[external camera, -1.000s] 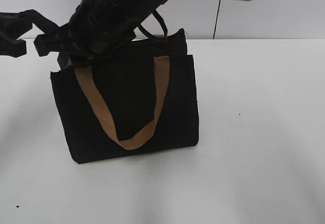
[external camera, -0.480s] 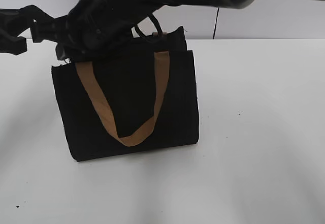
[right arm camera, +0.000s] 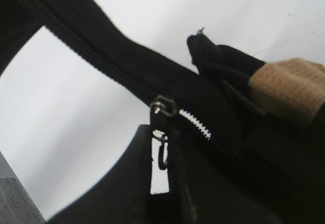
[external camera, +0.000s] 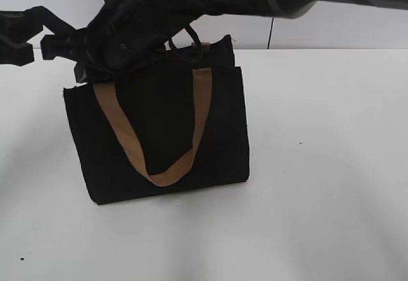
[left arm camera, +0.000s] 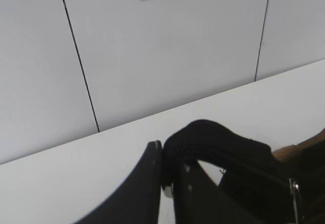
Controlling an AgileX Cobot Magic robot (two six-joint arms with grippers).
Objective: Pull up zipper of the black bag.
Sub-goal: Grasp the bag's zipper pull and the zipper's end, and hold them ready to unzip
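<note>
Black fabric makes the black bag (external camera: 159, 134), a soft boxy tote that stands on the white table (external camera: 319, 166), a little left of the middle, with a tan strap (external camera: 156, 134) hanging down its near face. I judge it light and floppy, so it will follow any pull unless one end is held.

The left gripper (left arm camera: 167, 183) is closed on a fold of black cloth at the bag's left end, which looks like the anchor hold. The right gripper (right arm camera: 160, 158) reaches across to the top left edge and its fingers are pinched around the zipper (right arm camera: 162, 117), the small silver tab. This tab is thin, smooth metal and probably slippery. The grip should sit deep on the tab, and the pull should go along the teeth.
</note>
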